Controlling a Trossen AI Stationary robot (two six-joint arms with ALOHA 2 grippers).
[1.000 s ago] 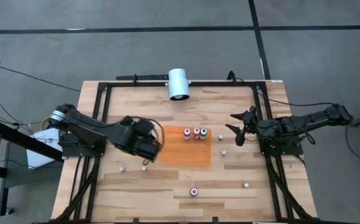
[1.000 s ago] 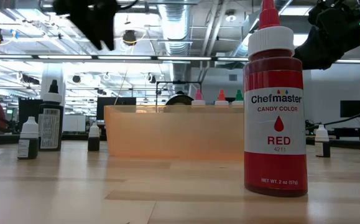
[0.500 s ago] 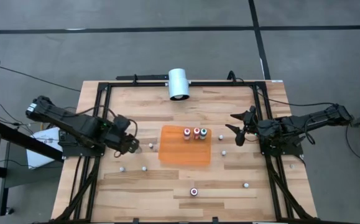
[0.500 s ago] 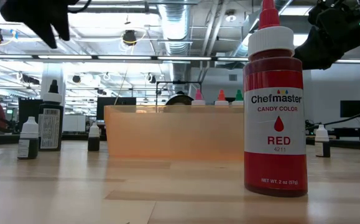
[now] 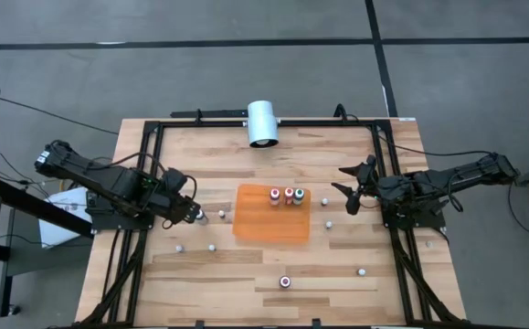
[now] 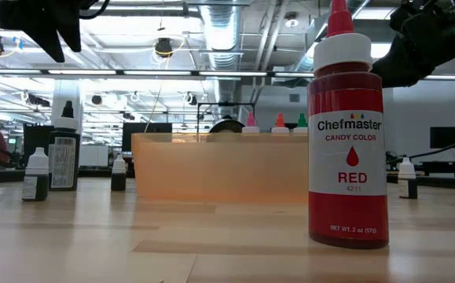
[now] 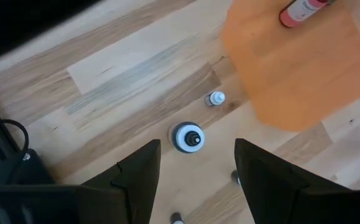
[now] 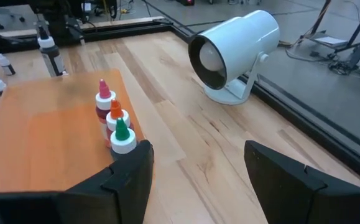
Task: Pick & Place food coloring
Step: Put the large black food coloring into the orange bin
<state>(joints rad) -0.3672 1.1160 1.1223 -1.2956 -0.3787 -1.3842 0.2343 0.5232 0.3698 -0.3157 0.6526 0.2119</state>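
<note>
At the table's left side the left gripper (image 5: pixel 191 212) hangs above the wood with its fingers apart, nothing between them. In the left wrist view those fingers (image 7: pixel 139 177) frame a black-capped bottle (image 7: pixel 188 137) standing on the table below, with a small white-capped bottle (image 7: pixel 216 98) just beyond it near the edge of the orange mat (image 7: pixel 298 68). In the high view that black-capped bottle shows just beside the gripper's tip, left of the mat (image 5: pixel 269 227).

Other small bottles stand scattered on the wood below and left of the mat (image 5: pixel 180 247) (image 5: pixel 212 247).

On the mat's far edge three food coloring bottles (image 5: pixel 288 196) stand upright in a row, touching or nearly so; the right wrist view shows their tops as pink, orange and green (image 8: pixel 114 121). Behind the mat, at the table's far edge, lies a white cylinder (image 5: pixel 262 122).

A red bottle (image 5: pixel 285 281) stands alone near the table's front edge; the low view shows it close up, labelled red (image 6: pixel 347 130).

Right of the mat are more small bottles (image 5: pixel 328 223) (image 5: pixel 362 271).

The right gripper (image 5: pixel 348 190) waits at the table's right side, fingers spread wide and empty.
</note>
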